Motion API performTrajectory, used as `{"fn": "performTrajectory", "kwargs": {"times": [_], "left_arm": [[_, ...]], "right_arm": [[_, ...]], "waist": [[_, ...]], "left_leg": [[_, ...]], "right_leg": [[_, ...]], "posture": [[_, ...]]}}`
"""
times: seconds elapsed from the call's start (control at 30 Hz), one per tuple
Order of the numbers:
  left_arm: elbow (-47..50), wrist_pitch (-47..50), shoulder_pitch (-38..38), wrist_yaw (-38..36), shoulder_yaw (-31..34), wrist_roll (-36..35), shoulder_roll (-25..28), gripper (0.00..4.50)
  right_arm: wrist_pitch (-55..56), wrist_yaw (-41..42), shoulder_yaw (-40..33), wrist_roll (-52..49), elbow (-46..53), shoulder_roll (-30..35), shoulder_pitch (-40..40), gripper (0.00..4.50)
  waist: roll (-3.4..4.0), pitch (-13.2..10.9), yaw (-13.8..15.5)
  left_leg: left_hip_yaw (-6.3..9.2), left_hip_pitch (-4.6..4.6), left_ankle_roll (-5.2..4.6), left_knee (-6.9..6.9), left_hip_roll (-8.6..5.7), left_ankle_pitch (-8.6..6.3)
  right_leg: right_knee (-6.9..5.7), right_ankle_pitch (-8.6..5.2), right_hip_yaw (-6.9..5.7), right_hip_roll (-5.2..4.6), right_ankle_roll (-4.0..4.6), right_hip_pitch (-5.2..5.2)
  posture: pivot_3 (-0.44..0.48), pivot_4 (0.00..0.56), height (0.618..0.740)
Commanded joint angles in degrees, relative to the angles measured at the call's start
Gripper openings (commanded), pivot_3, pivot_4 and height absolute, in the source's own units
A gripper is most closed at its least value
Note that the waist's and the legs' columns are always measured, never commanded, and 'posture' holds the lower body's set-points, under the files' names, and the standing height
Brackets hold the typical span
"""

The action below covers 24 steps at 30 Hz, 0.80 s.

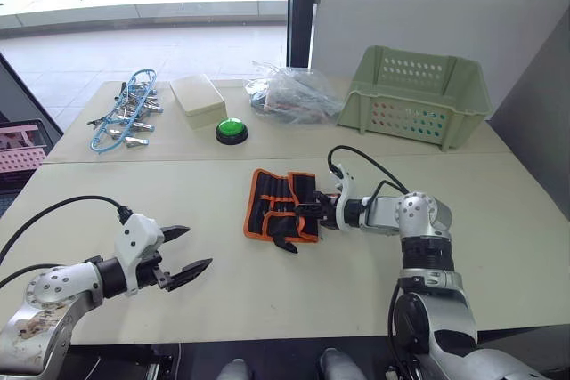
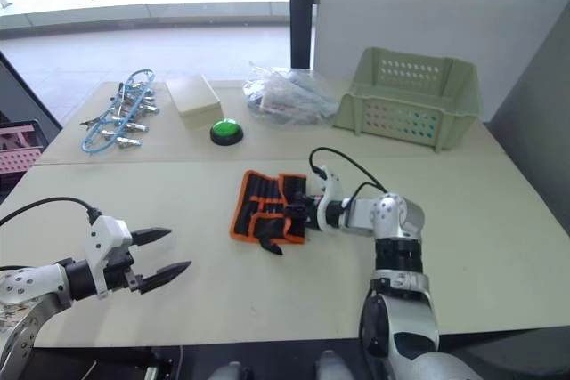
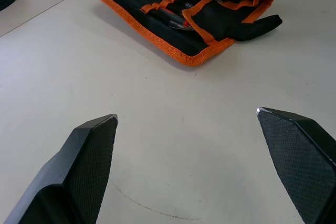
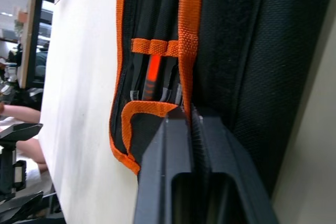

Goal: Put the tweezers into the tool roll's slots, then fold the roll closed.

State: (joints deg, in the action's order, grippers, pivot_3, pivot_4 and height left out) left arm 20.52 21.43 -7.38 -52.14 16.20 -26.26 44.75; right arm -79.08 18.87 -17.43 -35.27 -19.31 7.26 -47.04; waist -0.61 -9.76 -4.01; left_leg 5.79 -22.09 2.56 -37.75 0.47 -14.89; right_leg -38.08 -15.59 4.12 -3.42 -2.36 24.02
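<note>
Tool roll (image 1: 279, 204) partly folded, right gripper (image 1: 311, 211) clamped on its flap, tweezers mostly hidden, left gripper (image 1: 182, 253) apart.

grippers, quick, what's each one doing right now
Left gripper: open, holding nothing, above the table.
Right gripper: shut on the tool roll, pinching its orange-edged flap.

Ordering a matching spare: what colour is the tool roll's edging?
Orange edging on the black tool roll, clearest in the left wrist view.
</note>
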Motion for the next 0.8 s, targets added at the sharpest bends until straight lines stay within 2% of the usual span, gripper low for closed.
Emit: {"fn": "performTrajectory", "kwargs": {"times": [0.03, 0.13, 0.2, 0.27, 0.37, 0.43, 0.47, 0.53, 0.6, 0.67, 0.8], "left_arm": [[1.24, -0.03, 1.19, -0.04, 0.45, -0.74, 0.41, 4.50], [1.28, 0.22, 1.75, -0.16, 0.28, -0.86, 0.52, 4.50], [1.25, 0.38, 1.96, -0.23, 0.24, -1.11, 0.49, 4.50], [1.27, 0.53, 2.11, -0.28, 0.17, -1.39, 0.38, 4.50], [1.32, 0.73, 2.41, -0.25, -0.10, -1.54, 0.25, 4.50], [1.25, 0.38, 3.01, -0.15, -0.26, -2.01, -0.53, 4.50], [1.44, 1.59, 3.67, 0.33, -0.27, -3.21, -1.10, 4.50], [1.79, 3.97, 4.71, 1.28, -0.65, -4.96, -2.11, 4.50], [2.01, 5.32, 5.25, 2.01, -1.13, -5.59, -2.71, 4.50], [2.16, 7.91, 5.96, 3.62, -1.67, -6.78, -3.61, 4.50], [1.29, 20.54, 9.48, 9.58, -1.77, -12.84, -5.72, 4.50]], "right_arm": [[0.41, 1.99, 1.67, -0.36, 0.68, 1.28, 0.95, 1.61], [-0.27, 3.27, -0.17, -2.31, 1.34, 1.70, 0.26, 2.62], [0.10, 8.63, 2.77, -4.48, 6.58, 5.08, 0.95, 3.26], [5.10, 14.16, 7.49, -3.93, 12.70, 8.85, 2.91, 3.94], [14.72, 20.58, 13.53, -1.20, 20.30, 13.86, 6.06, 3.94], [29.13, 23.09, 13.16, 1.34, 25.02, 12.32, 9.79, 3.94], [34.53, 24.13, 16.27, 5.09, 25.97, 13.74, 11.60, 3.94], [43.52, 29.30, 23.68, 12.20, 24.42, 17.87, 14.31, 3.94], [49.76, 31.87, 27.58, 16.55, 21.52, 19.83, 15.40, 3.94], [49.13, 30.82, 25.78, 14.38, 18.41, 17.48, 15.10, 3.42], [55.85, 30.33, 29.18, 20.14, 13.75, 16.07, 14.83, 2.11]], "waist": [[-0.01, 0.01, 0.05], [-0.01, 0.01, 0.03], [0.01, 0.00, 0.23], [0.01, 0.00, 0.42], [0.00, 0.00, 0.22], [-0.02, 0.01, 0.03], [-0.02, 0.01, -0.11], [-0.03, 0.01, -0.07], [-0.04, 0.01, 0.01], [-0.05, 0.01, 0.03], [-0.05, 0.01, 0.09]], "left_leg": [[0.00, 0.00, 0.00, 0.00, 0.00, 0.00], [0.00, 0.01, 0.00, -0.02, 0.00, 0.00], [0.01, 0.00, 0.00, -0.02, 0.00, 0.00], [0.02, -0.08, 0.01, -0.05, -0.03, 0.01], [0.02, -0.14, 0.00, -0.05, -0.03, 0.00], [0.02, -0.13, 0.00, -0.03, 0.00, 0.00], [0.01, -0.12, 0.00, -0.02, 0.06, 0.00], [-0.02, -0.11, 0.00, -0.03, 0.09, 0.00], [-0.03, -0.10, 0.01, -0.07, 0.06, 0.00], [-0.03, -0.09, 0.01, -0.09, 0.05, 0.01], [-0.01, -0.09, 0.03, -0.10, 0.05, 0.02]], "right_leg": [[0.00, 0.00, 0.00, 0.00, 0.00, -0.01], [0.01, 0.00, 0.00, 0.00, 0.00, -0.04], [0.00, 0.00, -0.01, 0.00, 0.00, -0.03], [0.02, 0.00, -0.01, -0.02, 0.00, 0.01], [0.08, 0.00, -0.01, -0.03, 0.00, 0.04], [0.06, 0.00, -0.02, 0.00, 0.00, 0.08], [0.06, 0.00, -0.04, 0.03, 0.00, 0.08], [0.05, 0.00, -0.04, 0.04, 0.00, 0.09], [0.04, 0.00, -0.04, 0.02, 0.00, 0.06], [0.04, 0.00, -0.04, 0.01, 0.00, 0.04], [-0.02, 0.01, -0.03, 0.02, 0.01, 0.06]], "posture": [[0.000, 0.150, 0.740], [0.000, 0.150, 0.740], [0.000, 0.150, 0.740], [0.000, 0.150, 0.740], [0.000, 0.150, 0.740], [0.000, 0.150, 0.740], [0.000, 0.150, 0.740], [0.000, 0.150, 0.740], [0.000, 0.150, 0.740], [0.000, 0.150, 0.740], [0.000, 0.150, 0.740]]}}
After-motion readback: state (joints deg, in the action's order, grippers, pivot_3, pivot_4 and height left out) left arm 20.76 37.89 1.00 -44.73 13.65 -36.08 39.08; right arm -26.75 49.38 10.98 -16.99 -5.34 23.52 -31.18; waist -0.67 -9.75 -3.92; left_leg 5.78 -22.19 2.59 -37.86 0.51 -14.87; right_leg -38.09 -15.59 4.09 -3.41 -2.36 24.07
